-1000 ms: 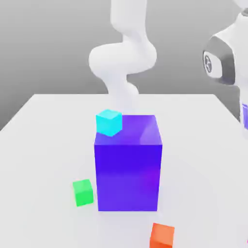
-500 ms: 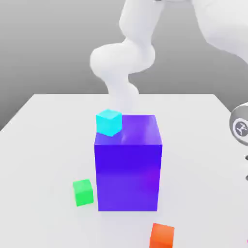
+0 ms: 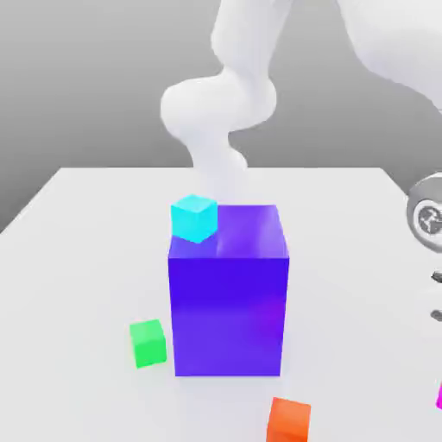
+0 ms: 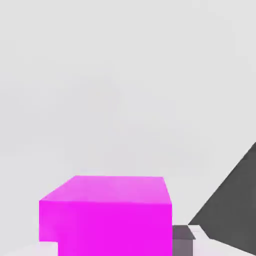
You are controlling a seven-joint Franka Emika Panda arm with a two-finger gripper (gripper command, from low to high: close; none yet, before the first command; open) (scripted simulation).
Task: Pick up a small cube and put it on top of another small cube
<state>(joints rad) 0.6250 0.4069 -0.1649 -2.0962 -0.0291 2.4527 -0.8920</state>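
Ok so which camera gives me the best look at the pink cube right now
The hand view. There the pink cube sits large and close, its top face and one side plainly visible. The exterior view catches just a thin sliver of it at its right edge, low down, near the orange cube.

Table (image 3: 78, 224): plain white, unpatterned. Large block (image 3: 228, 298): glossy blue-purple, with a lighter sheen on its top face. Small cube on its top (image 3: 193, 217): cyan. Small cube (image 3: 148, 343) near the block's left on the exterior view: bright green. Cube (image 3: 288, 420) at the near edge: orange. Small cube (image 4: 107, 215) in the hand view: solid magenta. Arm (image 3: 226, 95): white, with a grey joint (image 3: 426, 216) at the exterior view's right. Backdrop: grey.
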